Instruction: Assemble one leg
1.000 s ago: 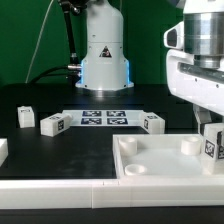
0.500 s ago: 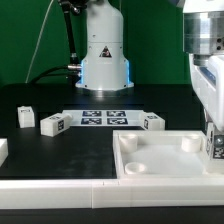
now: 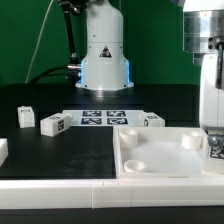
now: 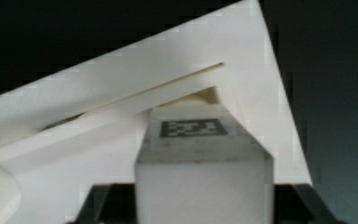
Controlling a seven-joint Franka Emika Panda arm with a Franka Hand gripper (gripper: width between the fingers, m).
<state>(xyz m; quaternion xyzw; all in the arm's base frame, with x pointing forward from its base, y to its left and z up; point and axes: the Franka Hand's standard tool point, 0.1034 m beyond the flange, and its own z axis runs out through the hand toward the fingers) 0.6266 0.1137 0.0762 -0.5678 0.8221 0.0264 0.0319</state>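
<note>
My gripper (image 3: 214, 138) is at the exterior view's right edge, shut on a leg (image 3: 213, 150), a small white post with a black-and-white tag. It holds the leg upright over the right corner of the large white square top (image 3: 165, 168). In the wrist view the leg (image 4: 202, 160) stands between the dark fingers of the gripper (image 4: 202, 206), tag facing the camera, and a corner of the square top (image 4: 176, 70) lies beyond it. Whether the leg's lower end touches a socket is hidden.
Three loose legs lie on the black table: one (image 3: 25, 117) and another (image 3: 53, 124) at the exterior view's left, one (image 3: 152, 121) behind the square top. A white part (image 3: 3, 150) shows at the left edge. The marker board (image 3: 103, 117) lies before the robot base (image 3: 103, 55).
My gripper has turned in place with the leg still in it, partly past the frame edge. The loose legs have not moved.
</note>
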